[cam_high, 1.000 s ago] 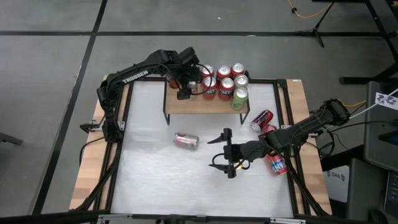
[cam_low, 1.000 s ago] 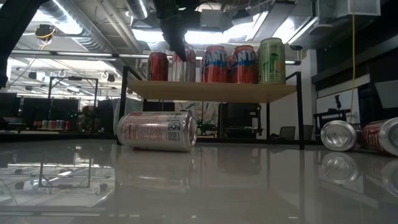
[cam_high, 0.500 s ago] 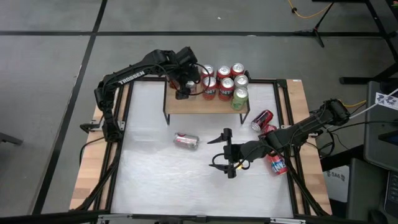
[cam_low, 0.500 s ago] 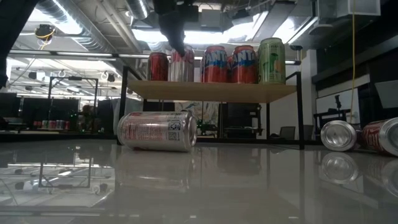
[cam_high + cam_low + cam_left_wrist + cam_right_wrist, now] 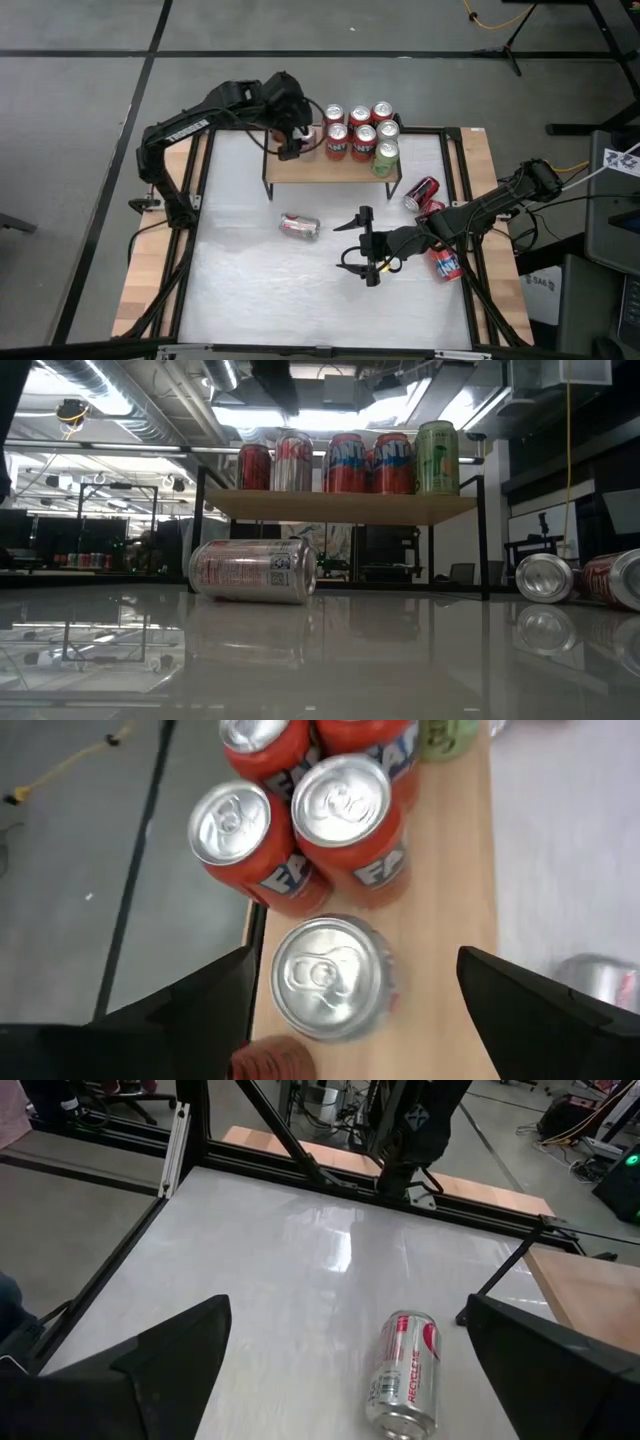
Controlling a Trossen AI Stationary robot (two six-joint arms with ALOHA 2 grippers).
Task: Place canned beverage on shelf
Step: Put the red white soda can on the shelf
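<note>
step: retreat after placing | left gripper [image 5: 289, 140] hung above the shelf [image 5: 330, 170], fingers wide, holding nothing | silver can [image 5: 328, 976] stood upright on shelf beside the red cans [image 5: 352, 820] | advice: rise straight up, fingers clear of cans | right gripper [image 5: 364, 247] waited wide in front of shelf

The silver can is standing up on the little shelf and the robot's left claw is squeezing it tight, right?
Not quite. The silver can does stand upright on the shelf, but the left gripper is open above it, not squeezing it. The left wrist view shows its fingers apart, clear of the can.
</note>
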